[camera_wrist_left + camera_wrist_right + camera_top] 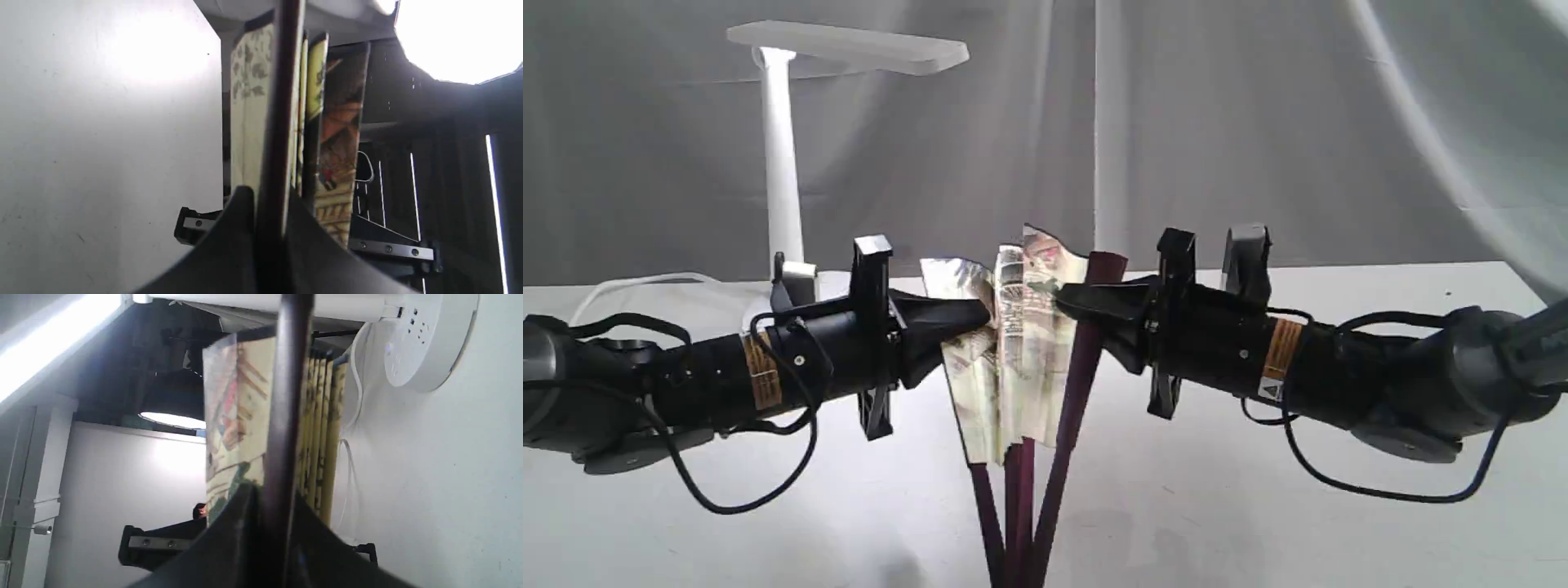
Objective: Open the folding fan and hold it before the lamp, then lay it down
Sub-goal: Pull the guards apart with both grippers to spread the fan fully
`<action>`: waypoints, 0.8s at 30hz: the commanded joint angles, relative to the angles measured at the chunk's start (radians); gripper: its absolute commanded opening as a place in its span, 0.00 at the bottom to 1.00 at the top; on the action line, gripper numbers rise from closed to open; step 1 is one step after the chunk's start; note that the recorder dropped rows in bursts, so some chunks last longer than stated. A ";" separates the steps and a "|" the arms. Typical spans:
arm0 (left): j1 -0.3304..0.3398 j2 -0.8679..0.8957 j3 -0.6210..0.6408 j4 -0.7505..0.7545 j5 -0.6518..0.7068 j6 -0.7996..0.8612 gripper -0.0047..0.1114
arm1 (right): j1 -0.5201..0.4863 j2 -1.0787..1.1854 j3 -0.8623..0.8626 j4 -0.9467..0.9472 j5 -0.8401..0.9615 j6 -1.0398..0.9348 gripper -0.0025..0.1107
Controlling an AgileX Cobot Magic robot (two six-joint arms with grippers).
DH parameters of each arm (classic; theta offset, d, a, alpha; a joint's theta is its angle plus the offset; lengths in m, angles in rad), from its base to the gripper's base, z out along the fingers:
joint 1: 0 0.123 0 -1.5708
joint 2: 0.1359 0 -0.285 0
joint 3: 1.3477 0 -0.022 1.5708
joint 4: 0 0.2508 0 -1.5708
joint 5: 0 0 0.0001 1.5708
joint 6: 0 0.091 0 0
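Nearest the exterior camera, the dark maroon ribs of the folding fan point(1013, 343) are converging toward the bottom edge of the picture, where the frame is cutting them off, so I cannot tell whether the fan is touching the white surface point(1258, 506). The fan is standing roughly upright and only partly spread, its cream painted pleats bunching between the two outer ribs. The two arms are reaching in level from either side and meeting at the leaf. The left hand point(980, 314) is pinching the fan's left edge; its wrist view is showing the black fingers point(233, 228) pressing tight on either side of a dark rib. The right hand point(1066, 298) is gripping the right outer rib in the same way, its fingers point(237, 522) closing snugly against the wood with the folded pleats lying just beyond. Behind the left arm, the white lamp point(783, 163) is standing on the surface well apart from the fan, its flat head reaching toward the middle, and its white cord point(629, 286) is trailing off leftward. A pale grey curtain point(1258, 122) is hanging across the back.
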 commanded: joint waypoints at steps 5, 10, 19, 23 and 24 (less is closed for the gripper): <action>-0.002 -0.011 0.005 -0.099 -0.027 -0.042 0.04 | -0.069 -0.011 -0.004 0.034 0.014 0.010 0.02; 0.011 -0.011 0.005 -0.134 -0.033 -0.031 0.04 | -0.111 -0.011 -0.004 0.027 0.014 0.014 0.02; 0.126 -0.011 0.020 -0.072 -0.085 -0.034 0.04 | -0.194 -0.011 -0.004 0.008 0.014 0.014 0.02; 0.206 -0.012 0.055 -0.072 -0.129 -0.018 0.04 | -0.239 -0.011 -0.004 -0.017 0.014 0.014 0.02; 0.224 -0.012 0.065 -0.072 -0.129 -0.011 0.04 | -0.250 -0.011 -0.004 -0.022 0.014 0.014 0.02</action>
